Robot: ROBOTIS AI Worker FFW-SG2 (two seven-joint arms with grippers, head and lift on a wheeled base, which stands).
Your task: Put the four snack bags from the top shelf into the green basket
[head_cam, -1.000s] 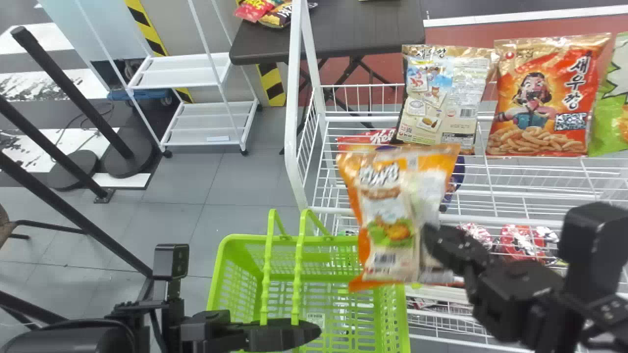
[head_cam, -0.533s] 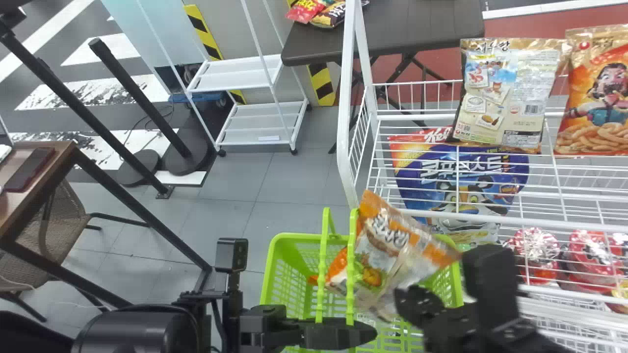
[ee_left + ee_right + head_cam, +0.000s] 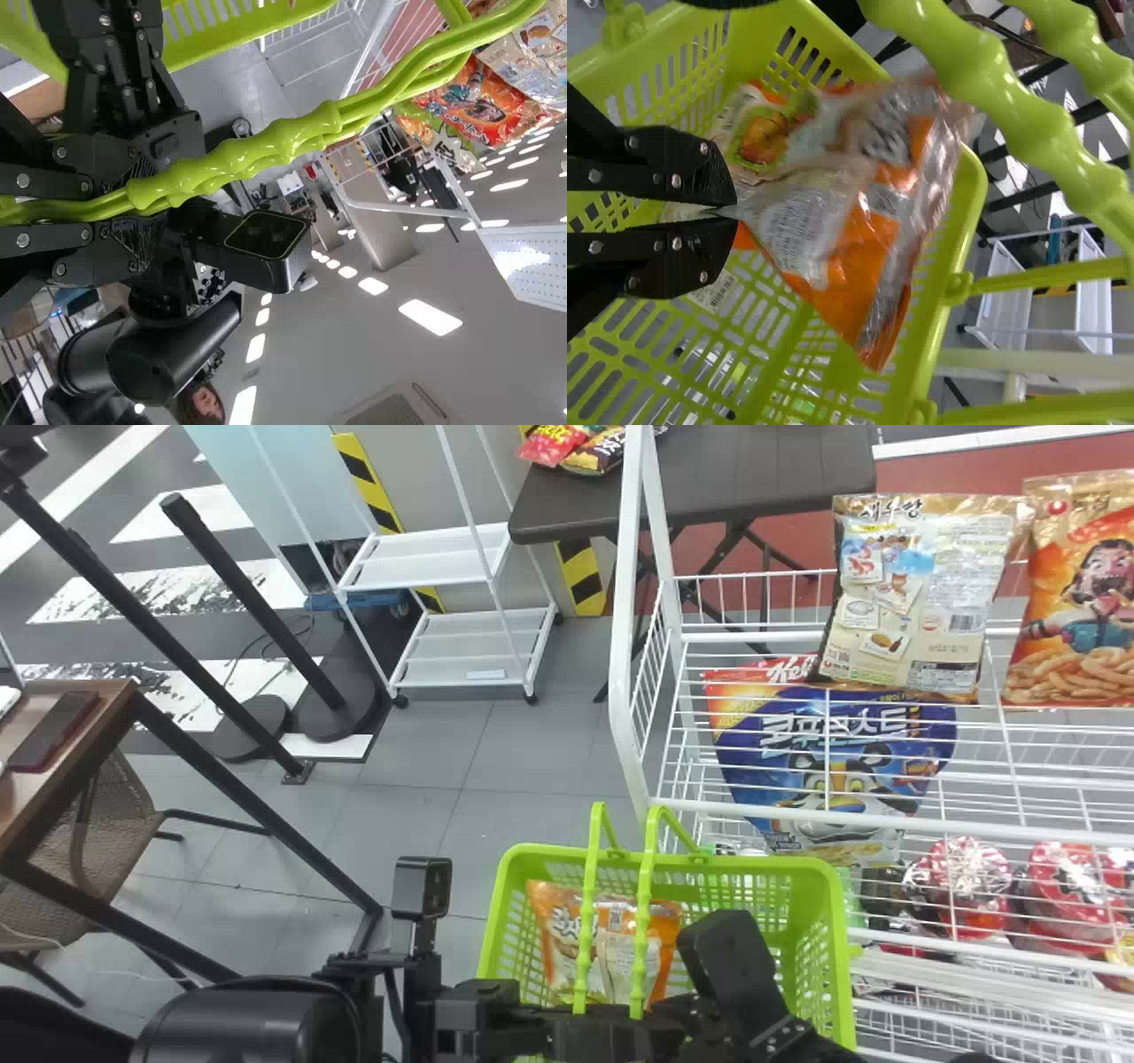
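In the head view my left gripper (image 3: 611,1035) holds the handles (image 3: 641,921) of the green basket (image 3: 828,957). In the left wrist view, that gripper (image 3: 133,202) is shut around the handles (image 3: 239,159). My right gripper (image 3: 678,1017) is low over the basket, beside the orange-and-white snack bag (image 3: 567,939) inside. From the right wrist view, its gripper (image 3: 735,212) pinches an end of this bag (image 3: 877,239), shut on it. A beige snack bag (image 3: 912,602) and an orange-red one (image 3: 1076,611) stand on the top shelf (image 3: 753,638).
The white rack's post (image 3: 625,602) and front rail (image 3: 1019,831) stand close behind and right of the basket. Below the top shelf lie a blue bag (image 3: 824,753) and red packs (image 3: 970,877). A desk (image 3: 53,779) is at left.
The head view has shifted, bringing the desk into sight. My right gripper has carried the orange-and-white bag from beside the rack down into the basket; my left gripper keeps holding the handles.
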